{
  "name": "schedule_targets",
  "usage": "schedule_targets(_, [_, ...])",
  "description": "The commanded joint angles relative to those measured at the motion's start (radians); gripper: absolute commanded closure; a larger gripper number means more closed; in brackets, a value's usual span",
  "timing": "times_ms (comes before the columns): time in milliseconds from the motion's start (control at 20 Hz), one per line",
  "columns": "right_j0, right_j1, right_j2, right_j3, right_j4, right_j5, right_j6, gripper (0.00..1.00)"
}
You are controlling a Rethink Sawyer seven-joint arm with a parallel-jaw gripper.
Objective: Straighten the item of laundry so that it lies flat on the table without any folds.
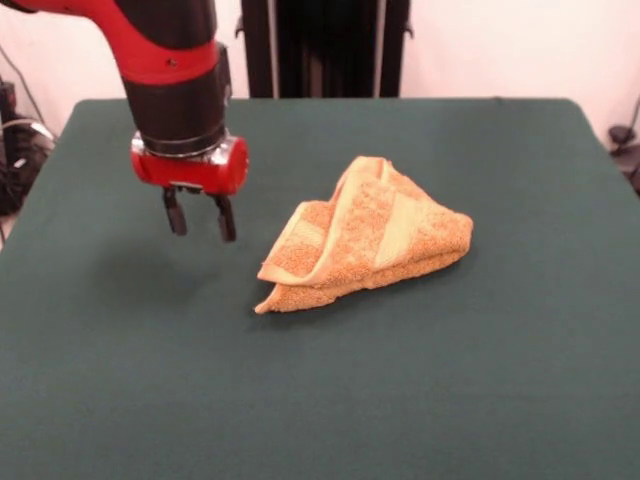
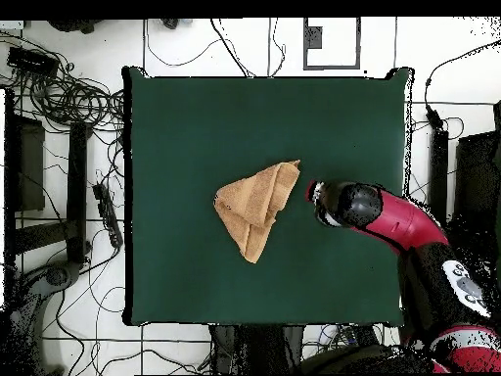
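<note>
One towel (image 1: 365, 235) lies near the middle of the table (image 1: 500, 400), folded over itself into a rough triangle with a pale woven band showing on the upper layer, so it is far from flat. In the front view its long axis slants from a low corner nearest the gripper up toward the rounded bulk on the far side. The gripper (image 1: 200, 217) hangs just beside that low corner, apart from the cloth and above the felt, fingers spread and holding nothing. In my judgement the next move is a short sideways reach to pinch that near corner
</note>
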Motion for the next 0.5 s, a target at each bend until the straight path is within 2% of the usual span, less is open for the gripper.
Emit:
schedule_targets(50, [0.07,-0.016,0.138,-0.025,-0.019,0.154,-0.053,0.0])
schedule_targets(200, [0.088,-0.07,0.132,-0.002,-0.009,0.203,-0.038,0.0])
schedule_targets(300, [0.058,-0.074,0.186,0.018,-0.004,0.181,-0.084,0.0])
schedule_targets(500, [0.052,-0.053,0.229,-0.011,-0.023,0.191,-0.133,0.0])
